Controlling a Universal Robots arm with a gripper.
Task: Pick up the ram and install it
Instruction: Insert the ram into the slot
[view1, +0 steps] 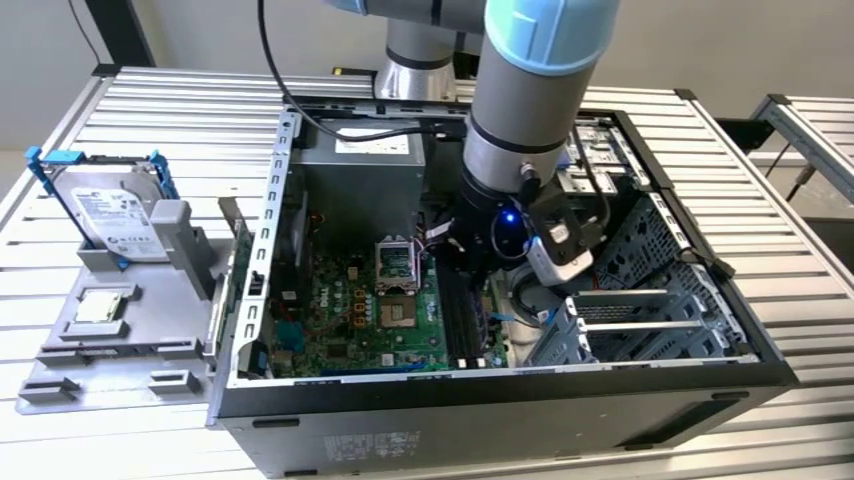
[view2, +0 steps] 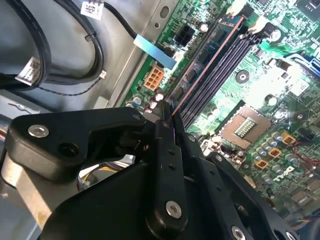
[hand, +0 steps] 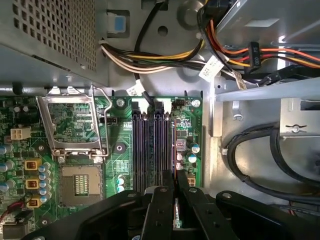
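Currently: gripper (hand: 175, 200) low over motherboard (hand: 65, 145), fingers (view2: 165, 150) clenched on ram (view2: 200, 70), apparently standing in outermost black slot, beside empty slots (hand: 142, 150), hard drive (view1: 114, 215) outside case (view1: 534, 400).

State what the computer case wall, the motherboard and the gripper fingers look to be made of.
Computer case wall: bare sheet metal, grey and dull, punched with a grid of vent holes.
Motherboard: green circuit board, probably laminate, with a glossy coating that glares under the light.
Gripper fingers: matte black, screwed together; plastic or coated metal, the look leaves it open.
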